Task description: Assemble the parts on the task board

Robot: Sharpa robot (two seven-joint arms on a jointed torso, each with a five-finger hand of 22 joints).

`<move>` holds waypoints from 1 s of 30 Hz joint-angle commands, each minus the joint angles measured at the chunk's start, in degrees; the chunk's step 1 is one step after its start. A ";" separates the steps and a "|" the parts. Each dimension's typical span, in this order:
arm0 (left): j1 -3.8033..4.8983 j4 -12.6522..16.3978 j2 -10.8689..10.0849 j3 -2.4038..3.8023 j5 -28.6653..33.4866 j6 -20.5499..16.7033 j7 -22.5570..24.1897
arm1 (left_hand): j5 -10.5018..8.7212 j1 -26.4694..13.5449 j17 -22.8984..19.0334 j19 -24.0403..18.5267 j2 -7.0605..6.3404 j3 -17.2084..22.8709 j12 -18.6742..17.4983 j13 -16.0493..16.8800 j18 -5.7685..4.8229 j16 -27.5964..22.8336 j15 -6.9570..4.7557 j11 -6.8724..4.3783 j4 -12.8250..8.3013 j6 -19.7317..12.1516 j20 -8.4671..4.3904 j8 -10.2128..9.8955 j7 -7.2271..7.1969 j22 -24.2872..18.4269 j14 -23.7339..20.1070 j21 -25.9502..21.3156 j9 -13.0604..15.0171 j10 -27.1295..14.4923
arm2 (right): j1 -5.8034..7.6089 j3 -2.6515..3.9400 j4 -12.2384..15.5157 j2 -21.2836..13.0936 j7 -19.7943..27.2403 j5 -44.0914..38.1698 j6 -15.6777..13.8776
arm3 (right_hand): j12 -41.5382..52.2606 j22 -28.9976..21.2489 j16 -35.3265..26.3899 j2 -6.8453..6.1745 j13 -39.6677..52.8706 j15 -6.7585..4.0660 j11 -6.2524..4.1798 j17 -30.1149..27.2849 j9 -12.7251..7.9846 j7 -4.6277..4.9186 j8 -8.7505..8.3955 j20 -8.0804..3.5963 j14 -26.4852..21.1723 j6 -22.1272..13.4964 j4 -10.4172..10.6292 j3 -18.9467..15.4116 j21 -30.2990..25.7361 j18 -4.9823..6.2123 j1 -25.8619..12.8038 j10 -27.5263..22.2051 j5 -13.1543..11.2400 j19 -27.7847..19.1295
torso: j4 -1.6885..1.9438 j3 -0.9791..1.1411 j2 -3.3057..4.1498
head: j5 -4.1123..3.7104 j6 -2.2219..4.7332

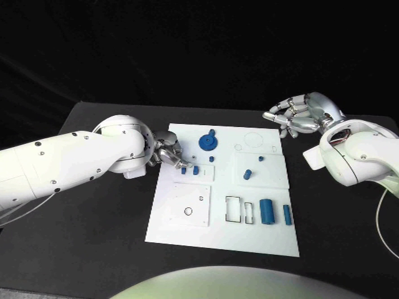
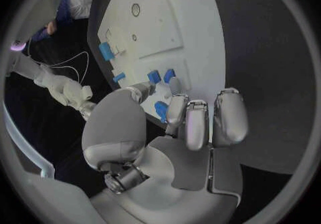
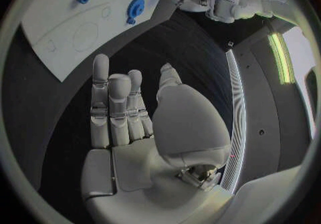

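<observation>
While the left hand (image 1: 166,153) hovers empty above the board's (image 1: 186,218) left edge. Right hand (image 1: 298,115) hovers open off the far right corner, holding nothing, well apart from the parts.

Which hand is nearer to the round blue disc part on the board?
The left. The left hand hovers above the board's left edge, just beside the round blue disc part. The right hand hovers off the task board's far right corner, further away.
</observation>
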 commanded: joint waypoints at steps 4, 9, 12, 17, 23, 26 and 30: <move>0.17 1.14 -0.70 1.19 2.56 -7.42 2.99 | 0.20 -0.40 6.48 0.05 0.76 -0.66 -0.19 -0.60 -0.74 0.30 -0.39 -0.03 0.06 -0.05 -0.40 -0.48 0.03 -0.17 4.06 -0.25 -0.11 -0.17 | -0.07 0.00 -0.10 0.11 0.75 -0.12 0.13 | 0.33 -0.07 -0.34 -0.08 -0.08 0.06 0.08 -0.23 -0.08 -0.11 0.28 0.00 0.18 -0.48 -0.01 -0.41 -0.37 0.24 -0.60 -0.52 -0.08 0.42 | -0.04 0.04 -0.10 | -0.02 0.28; 0.29 1.42 -0.37 1.54 6.56 -12.80 9.83 | 0.64 9.29 2.03 -7.39 0.42 -1.22 -11.85 -19.67 1.98 -1.29 1.41 2.39 -0.88 -6.30 0.64 -3.55 2.61 -15.40 2.39 -9.64 -1.31 -14.04 | -0.10 0.00 -0.21 0.13 0.83 -0.07 -0.01 | 0.33 -0.10 -0.52 0.00 -0.11 0.07 0.09 -0.36 -0.09 -0.11 0.30 0.01 0.11 -0.50 -0.06 -0.38 -0.42 0.24 -0.57 -0.56 -0.05 0.40 | -0.01 0.07 -0.03 | -0.26 0.61; 0.30 1.31 0.37 1.24 7.02 -15.47 15.46 | 0.71 16.58 -18.05 -16.35 -0.01 0.13 -19.92 -29.26 4.75 -11.35 3.62 4.65 -2.23 -10.39 2.41 -6.47 5.37 -32.23 -7.77 -21.92 -3.84 -23.02 | -0.11 0.00 -0.29 0.14 0.94 -0.05 -0.05 | 0.29 -0.21 -1.08 0.18 -0.27 0.09 0.10 -0.68 -0.12 -0.09 0.38 0.05 -0.09 -0.58 -0.18 -0.22 -0.61 0.24 -0.04 -0.78 -0.02 0.36 | 0.00 0.02 0.05 | -0.47 0.75; 0.25 0.67 2.01 0.17 2.99 -19.09 24.32 | 0.16 24.40 -38.16 -21.66 -1.59 4.08 -32.38 -38.69 5.23 -24.85 6.46 7.52 -5.37 -13.20 5.13 -12.91 7.98 -38.19 -23.20 -30.41 -10.93 -30.84 | -0.12 0.00 -0.50 0.17 1.07 -0.04 -0.01 | 0.06 -0.63 -2.89 0.81 -1.03 0.12 0.11 -1.47 -0.26 -0.06 0.71 0.12 -0.54 -0.83 -0.33 0.59 -1.27 0.25 2.92 -1.40 -0.04 0.31 | -0.04 -0.05 0.04 | -0.87 1.02; 0.19 -1.66 4.94 -1.24 -8.87 -19.77 31.01 | 0.17 26.24 -39.64 -22.48 -2.24 2.91 -40.81 -46.74 5.24 -25.28 6.73 7.90 -7.82 -11.49 5.45 -15.80 7.72 -38.30 -24.98 -30.99 -16.63 -30.81 | -0.16 0.00 -0.68 0.24 1.21 -0.04 -0.02 | 0.04 -0.69 -3.13 0.84 -1.16 0.12 0.10 -1.54 -0.28 -0.06 0.77 0.12 -0.56 -0.85 -0.36 0.71 -1.36 0.25 3.40 -1.45 -0.04 0.34 | -0.01 -0.02 0.05 | -1.06 1.14; 0.18 -3.04 6.17 -1.82 -13.03 -19.53 32.11 | 0.15 26.20 -39.99 -22.48 -2.28 2.42 -42.57 -48.47 5.23 -25.03 6.83 8.11 -8.13 -10.77 5.56 -16.50 7.64 -38.10 -24.79 -30.74 -18.03 -30.55 | -0.18 0.00 -0.71 0.32 1.25 -0.04 -0.01 | 0.04 -0.69 -3.13 0.84 -1.16 0.12 0.10 -1.54 -0.28 -0.06 0.77 0.12 -0.56 -0.85 -0.36 0.71 -1.36 0.25 3.40 -1.45 -0.04 0.34 | 0.01 0.03 0.02 | -1.03 1.22; 0.14 -4.67 7.67 -2.30 -17.31 -18.85 32.60 | 0.11 26.14 -40.10 -21.51 -2.30 1.72 -44.06 -50.29 5.25 -23.23 6.78 8.08 -8.51 -10.08 5.55 -17.34 7.50 -37.40 -23.20 -29.54 -19.74 -29.71 | -0.21 0.00 -0.70 0.40 1.27 -0.02 0.01 | 0.04 -0.70 -3.22 0.84 -1.19 0.12 0.10 -1.60 -0.29 -0.06 0.79 0.12 -0.57 -0.85 -0.37 0.73 -1.38 0.25 3.50 -1.46 -0.04 0.34 | -0.04 0.02 0.09 | -1.00 1.37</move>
